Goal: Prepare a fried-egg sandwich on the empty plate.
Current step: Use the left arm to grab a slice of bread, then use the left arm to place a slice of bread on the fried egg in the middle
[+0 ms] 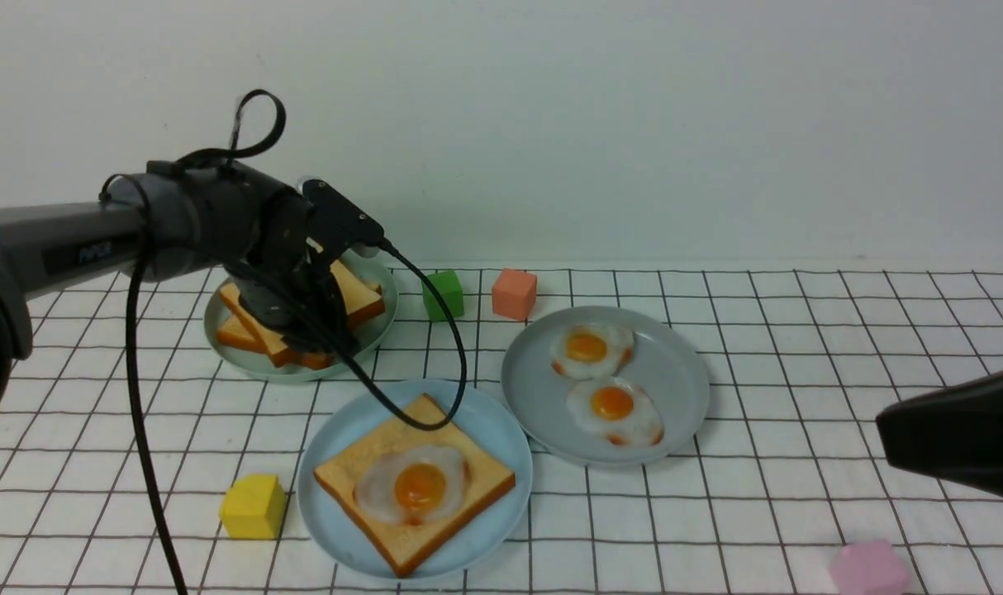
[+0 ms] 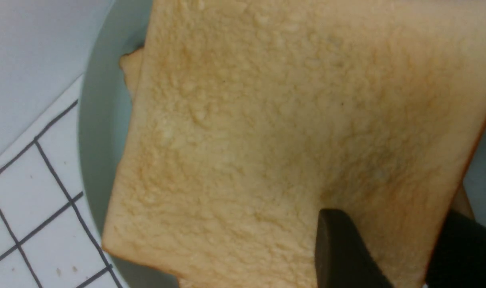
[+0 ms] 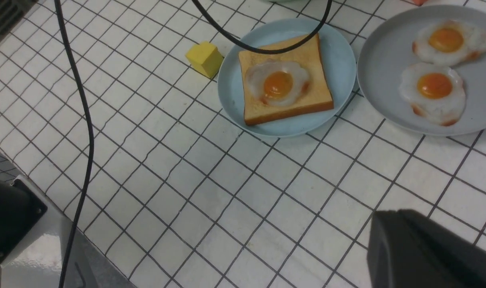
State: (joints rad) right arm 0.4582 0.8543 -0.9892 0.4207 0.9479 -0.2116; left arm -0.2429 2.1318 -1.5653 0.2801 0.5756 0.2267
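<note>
Straddling a toast slice (image 2: 275,132) with the left fingers (image 2: 343,248) at the front view's upper left, pinch impossible to confirm, right fingers (image 3: 411,248) shut and empty, with egg-topped toast (image 1: 415,487) on the blue plate (image 1: 330,529) at lower centre.

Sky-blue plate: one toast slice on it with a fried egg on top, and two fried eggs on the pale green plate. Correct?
Not quite: the two fried eggs are on the grey-blue plate, as the front view shows. The sky-blue plate does hold one toast slice with a fried egg on top.

A plain pale wall (image 1: 634,124) rises behind the white, black-gridded tabletop (image 1: 799,496).
</note>
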